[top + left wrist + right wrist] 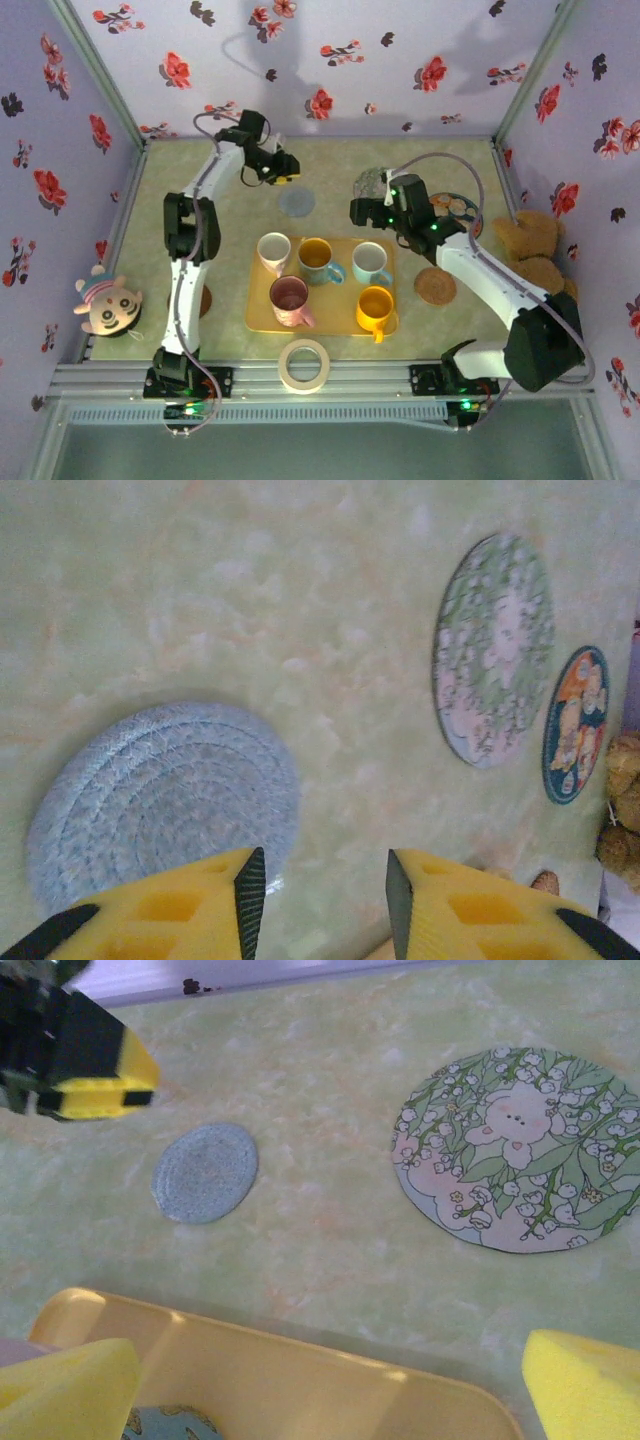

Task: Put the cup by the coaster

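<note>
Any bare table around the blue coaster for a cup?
Yes: between the round blue woven coaster and the round floral bunny coaster, and between the blue coaster and the rim of the yellow tray. Crowded: the tray itself, five mugs.

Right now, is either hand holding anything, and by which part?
Nothing. The left gripper is open near the round blue woven coaster; the right gripper is open by the yellow tray.

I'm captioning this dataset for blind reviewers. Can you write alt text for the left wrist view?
The left gripper, yellow jaws apart and empty, hangs over a pale green table beside a blue woven coaster at lower left. A floral coaster and an orange-and-teal coaster lie at the right.
</note>
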